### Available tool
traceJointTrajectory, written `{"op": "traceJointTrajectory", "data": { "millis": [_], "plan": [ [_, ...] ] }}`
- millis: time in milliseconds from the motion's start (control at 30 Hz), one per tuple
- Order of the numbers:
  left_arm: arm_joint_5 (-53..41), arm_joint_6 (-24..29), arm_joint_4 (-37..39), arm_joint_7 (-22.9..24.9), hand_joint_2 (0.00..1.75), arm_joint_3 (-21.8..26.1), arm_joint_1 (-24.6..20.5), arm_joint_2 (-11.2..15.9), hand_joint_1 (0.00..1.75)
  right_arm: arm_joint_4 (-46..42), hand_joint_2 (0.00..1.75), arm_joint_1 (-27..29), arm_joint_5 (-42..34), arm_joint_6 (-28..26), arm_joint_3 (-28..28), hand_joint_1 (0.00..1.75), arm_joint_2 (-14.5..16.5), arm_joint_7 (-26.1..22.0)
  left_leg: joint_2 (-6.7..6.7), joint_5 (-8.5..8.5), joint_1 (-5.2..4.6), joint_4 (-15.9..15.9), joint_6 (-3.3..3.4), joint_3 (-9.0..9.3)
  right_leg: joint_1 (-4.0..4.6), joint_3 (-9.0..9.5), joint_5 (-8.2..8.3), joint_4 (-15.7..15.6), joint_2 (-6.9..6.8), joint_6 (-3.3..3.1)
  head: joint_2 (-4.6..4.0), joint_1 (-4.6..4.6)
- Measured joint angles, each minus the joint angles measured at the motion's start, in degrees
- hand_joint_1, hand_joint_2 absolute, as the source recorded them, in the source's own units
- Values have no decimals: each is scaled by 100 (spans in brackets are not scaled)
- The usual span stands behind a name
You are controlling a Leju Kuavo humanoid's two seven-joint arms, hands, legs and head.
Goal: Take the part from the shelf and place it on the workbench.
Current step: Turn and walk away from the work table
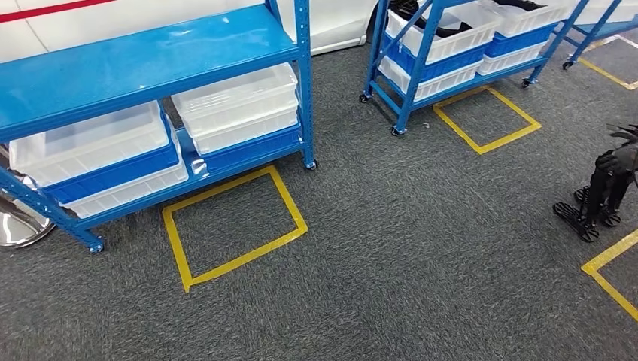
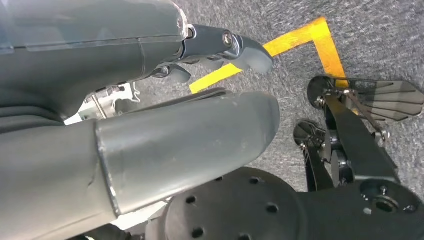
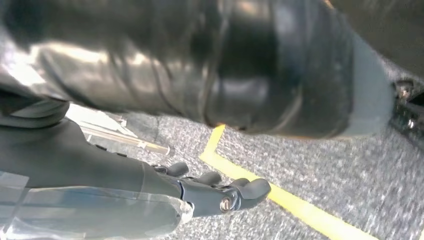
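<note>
Left hand (image 2: 220,50) and right hand (image 3: 220,192) hang over grey carpet (image 1: 421,226), fingers loosely curled, holding nothing. Nearest blue shelf (image 1: 150,53) carries white bins (image 1: 237,101); their contents, any part included, cannot be made out.

Your surroundings, itemised. Floor: grey carpet (image 1: 391,248) throughout. At ten o'clock, a blue wheeled shelf rack (image 1: 150,56) holding white bins (image 1: 237,101) and blue bins (image 1: 113,174). At one o'clock, a second blue rack (image 1: 410,90), likewise stacked with white and blue bins. You have a yellow tape square (image 1: 235,226) on the carpet before the near rack, another yellow square (image 1: 487,116) before the far one, and a yellow tape corner (image 1: 609,282) at four o'clock. A white vehicle (image 1: 338,22) with a red stripe (image 1: 53,9) stands behind. Lighting is even.
</note>
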Motion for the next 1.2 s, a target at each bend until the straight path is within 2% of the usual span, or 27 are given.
{"op": "traceJointTrajectory", "data": {
  "millis": [33, 67, 100, 133, 167, 200, 233, 267, 300, 333, 367, 400, 467, 533, 600, 633, 667, 700, 733, 800, 833, 867, 900, 1033, 1200],
  "plan": [
    [1, -6, 1, 0, 0, 1, -2, -1, 0, -3, 0, 2, 2, 2, 0, 0, 2, -2, -72, 25, 23, -45, 32, 35, -8, -67, -124, 184, 175, 23, 0, 2],
    [1, -13, 1, -1, 0, 1, -7, -2, 0, -4, 0, 15, 3, 3, 0, 0, 3, -2, -138, 40, 35, -62, 52, 53, -25, -215, -293, 491, 381, 34, 0, 2],
    [1, -20, 1, -2, 0, 1, -14, -2, 0, -4, 0, 26, 3, 4, 0, 0, 4, -3, -206, 42, 38, -65, 70, 51, -29, -423, -472, 871, 520, 40, 0, 3],
    [0, -25, 1, -3, 0, 1, -18, -3, 0, -4, 0, 33, 3, 5, 0, 0, 5, -2, -282, 40, 35, -61, 78, 47, -31, -628, -598, 1226, 581, 48, 0, 3],
    [0, -30, 1, -3, 0, 1, -20, -3, 0, -4, 0, 36, 3, 4, 0, 0, 5, 0, -363, 34, 32, -54, 80, 49, -32, -773, -614, 1441, 600, 54, 0, 2],
    [-1, -34, 1, -3, 0, 1, -18, -3, 0, -4, 0, 39, 3, 4, 0, 0, 5, 2, -450, 26, 31, -43, 77, 56, -33, -821, -506, 1445, 610, 57, 0, 3],
    [-2, -34, 1, -2, 0, 1, -17, -3, 0, -4, 0, 42, 3, 4, 0, 0, 4, 3, -539, 13, 34, -25, 67, 66, -38, -763, -293, 1230, 627, 55, 0, 3],
    [-3, -35, 1, -1, 0, 1, -15, -3, 0, -3, 0, 47, 3, 4, 0, 0, 4, 4, -624, -6, 39, 0, 50, 72, -49, -630, -33, 854, 690, 51, -1, 3],
    [-5, -35, 1, 0, 0, 1, -16, -3, 0, -1, 0, 56, 4, 4, 0, 0, 3, 4, -697, -28, 36, 33, 25, 66, -57, -494, 148, 496, 811, 45, -1, 3],
    [-7, -37, 1, 1, 0, 1, -19, -3, 0, 2, 0, 61, 4, 5, 0, 0, 4, 3, -764, -47, 33, 67, -5, 48, -65, -395, 262, 230, 908, 34, -1, 2],
    [-8, -38, 1, 4, 0, 1, -19, -2, 0, 5, 0, 58, 4, 6, 0, 0, 4, 2, -817, -60, 30, 92, -36, 22, -67, -348, 298, 90, 982, 20, -1, 2],
    [-9, -40, 1, 9, 0, 1, -16, -1, 0, 7, 0, 49, 5, 7, 0, 0, 5, 2, -865, -62, 29, 101, -69, -5, -57, -344, 273, 73, 1000, 1, 0, 1],
    [-8, -46, 2, 25, 0, 1, -3, 3, 0, 7, 0, 14, 5, 7, 0, 0, 12, 2, -916, -63, 37, 94, -137, -26, -60, -326, 285, 44, 882, -61, 0, 1],
    [-9, -61, 10, 39, 0, 0, -4, 5, 0, 7, 0, 5, 5, 6, 0, 0, 24, 3, -695, -187, 34, 270, -205, -99, -74, -288, 294, -6, 757, -129, 0, -7],
    [-8, -70, 16, 46, 0, 0, -26, 8, 0, 7, 0, 27, 5, -3, 0, 0, 29, 1, -390, -505, 46, 857, -261, -379, -63, -268, 286, -26, 625, -176, 1, -14],
    [-4, -70, 16, 49, 0, 0, -34, 10, 0, 7, 0, 40, 5, -10, 0, 0, 30, -1, -325, -666, 59, 1226, -284, -568, -54, -266, 276, -25, 563, -191, 1, -14],
    [-1, -69, 16, 50, 0, 1, -35, 11, 0, 7, 0, 47, 3, -17, 0, 0, 30, -3, -297, -750, 71, 1506, -301, -713, -47, -263, 268, -24, 510, -198, 0, -14],
    [1, -68, 16, 52, 0, 1, -29, 13, 0, 7, 0, 49, -2, -22, 0, 0, 30, -1, -282, -735, 80, 1620, -310, -775, -44, -257, 260, -23, 470, -198, 0, -14],
    [2, -68, 16, 58, 0, 1, -21, 13, 0, 7, 0, 44, -11, -24, -1, 0, 30, 6, -271, -619, 85, 1526, -312, -731, -44, -246, 251, -22, 443, -193, 0, -14],
    [1, -66, 16, 73, 0, 1, -13, 17, 0, 7, 0, 26, -43, -18, -2, 0, 37, 40, -234, -237, 86, 813, -278, -375, -45, -209, 230, -21, 402, -166, 1, -14],
    [-2, -62, 16, 80, 0, 1, -18, 20, 0, 7, 0, 13, -58, -9, -3, 0, 41, 57, -209, -109, 71, 461, -246, -200, -37, -195, 216, -18, 387, -143, 1, -13],
    [-5, -57, 16, 84, 0, 1, -25, 24, 0, 7, 0, 4, -70, 1, -4, 0, 44, 69, -189, -39, 57, 210, -211, -75, -29, -188, 205, -16, 375, -118, 1, -13],
    [-9, -50, 17, 88, 0, 1, -30, 27, 0, 7, 0, -2, -76, 15, -5, 0, 44, 76, -177, -29, 48, 104, -194, -26, -11, -188, 187, -7, 365, -107, 1, -11],
    [-20, -32, 19, 102, 0, 1, -27, 30, 0, 7, 0, -17, -78, 82, -8, 0, 43, 86, -184, -22, 29, 77, -186, -6, -2, -179, 192, -14, 372, -155, 0, -12],
    [-35, -19, 19, 121, 0, 1, -43, 32, 0, 7, 0, -20, -78, 91, -9, 0, 47, 87, -183, -41, 16, 78, -123, 5, -13, -143, 210, -72, 377, -97, 0, -12]
  ]
}}
